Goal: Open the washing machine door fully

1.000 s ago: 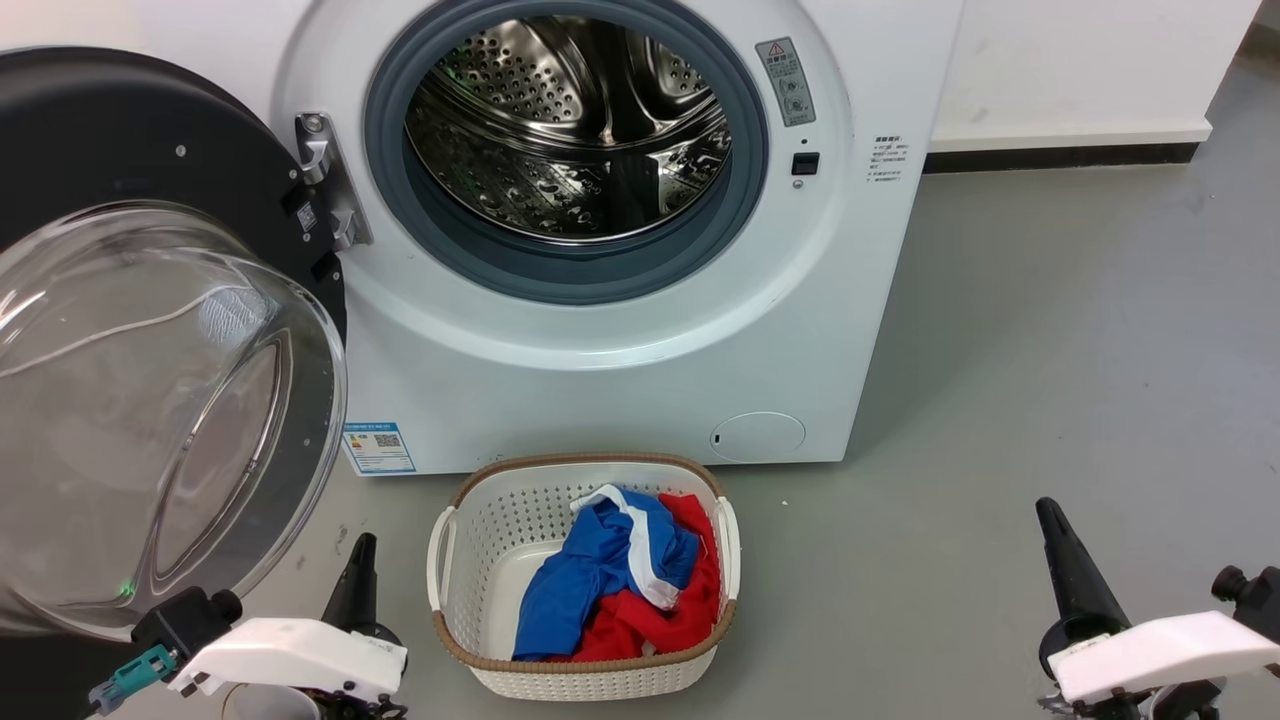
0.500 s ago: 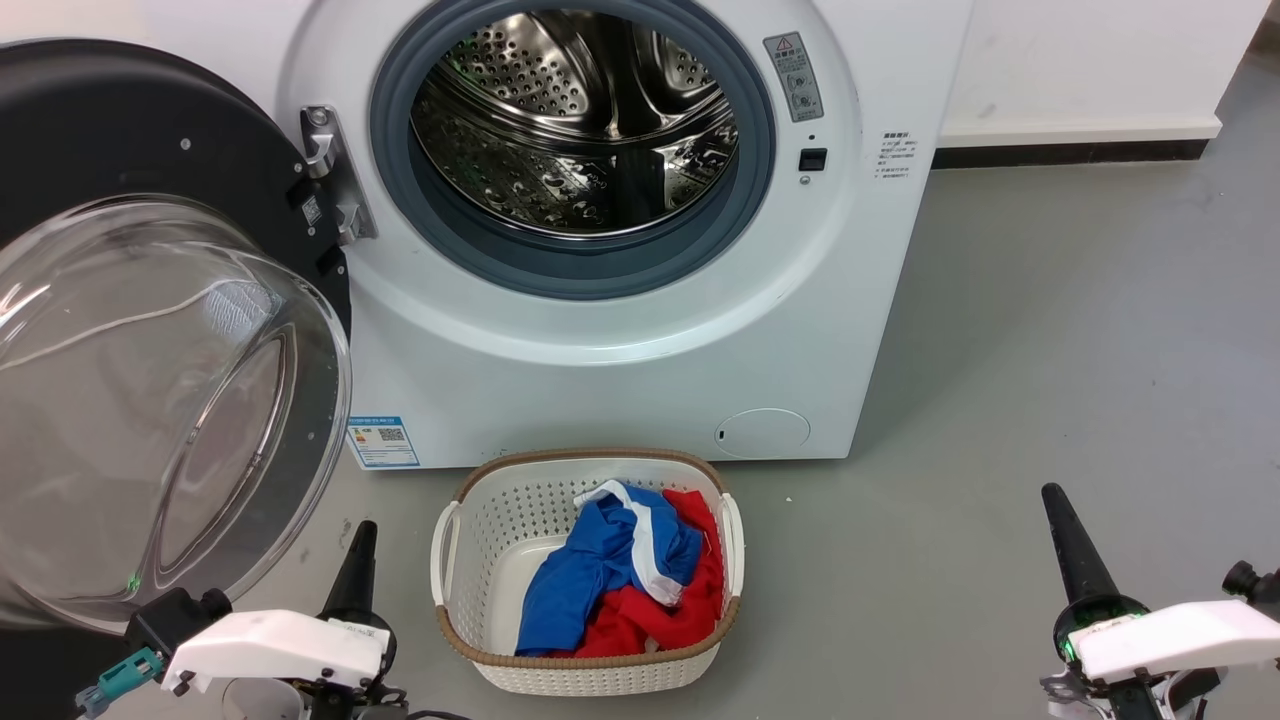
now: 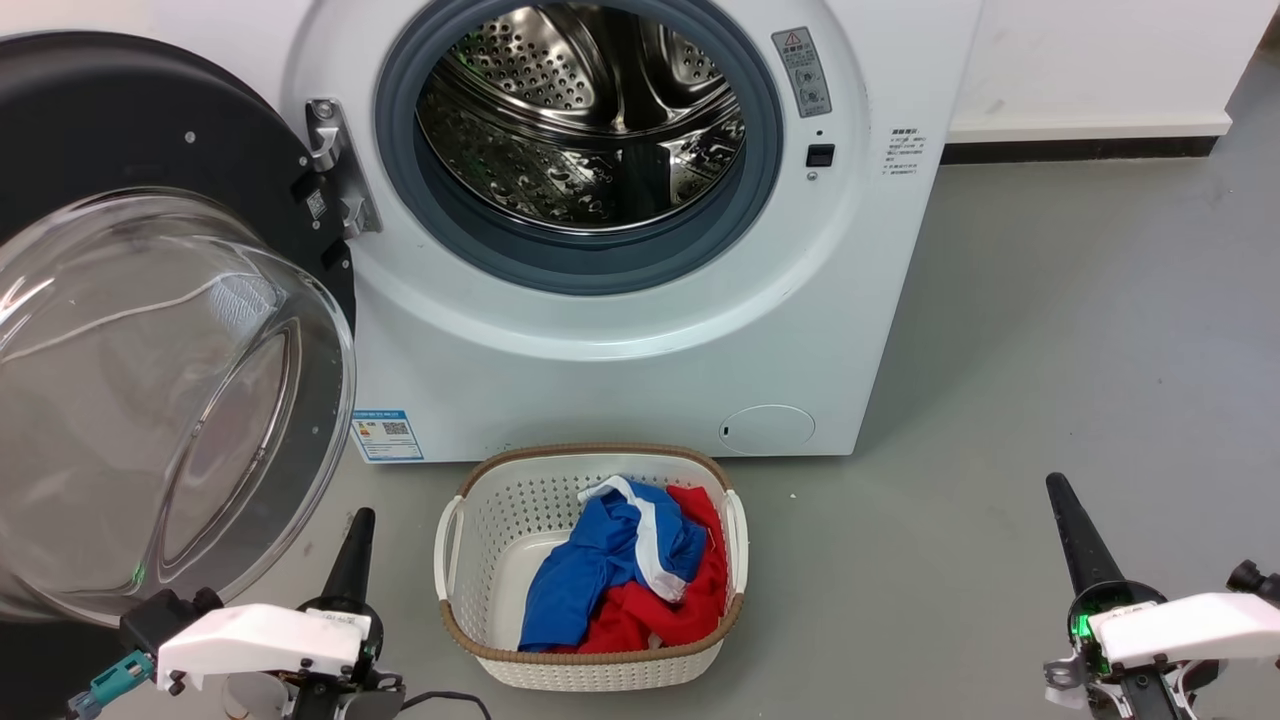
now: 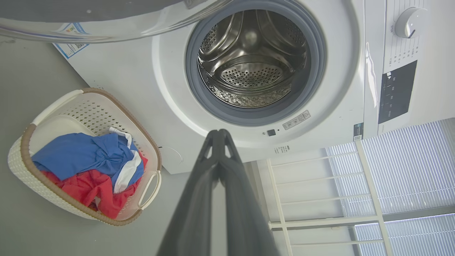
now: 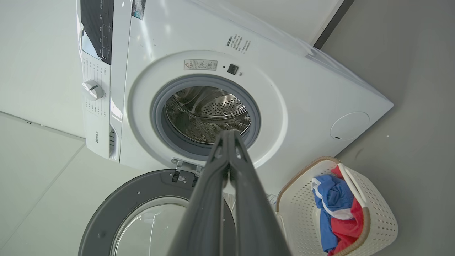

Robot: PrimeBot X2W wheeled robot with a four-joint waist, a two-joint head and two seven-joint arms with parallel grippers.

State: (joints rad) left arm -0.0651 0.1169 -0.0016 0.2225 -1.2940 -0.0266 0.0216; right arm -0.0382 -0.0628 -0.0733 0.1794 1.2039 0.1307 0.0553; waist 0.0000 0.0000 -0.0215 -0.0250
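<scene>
The white washing machine (image 3: 640, 330) faces me with its steel drum (image 3: 580, 110) exposed inside the grey gasket. The washing machine door (image 3: 150, 380), black-rimmed with a bulging clear glass bowl, hangs swung wide on its hinge (image 3: 335, 165) at the left. The door's rim (image 5: 117, 199) also appears in the right wrist view, and its edge (image 4: 106, 21) in the left wrist view. My left gripper (image 3: 357, 530) sits low beside the door's lower edge, shut and holding nothing. My right gripper (image 3: 1062, 500) is shut and empty at the lower right, far from the machine.
A white perforated laundry basket (image 3: 590, 660) with blue and red clothes (image 3: 620, 580) stands on the grey floor (image 3: 1050, 350) right in front of the machine, between my grippers. A white wall with a dark skirting runs behind at the right.
The whole head view has shifted slightly, so the camera moved. Both grippers sit a little higher in the picture. The door stays wide open.
</scene>
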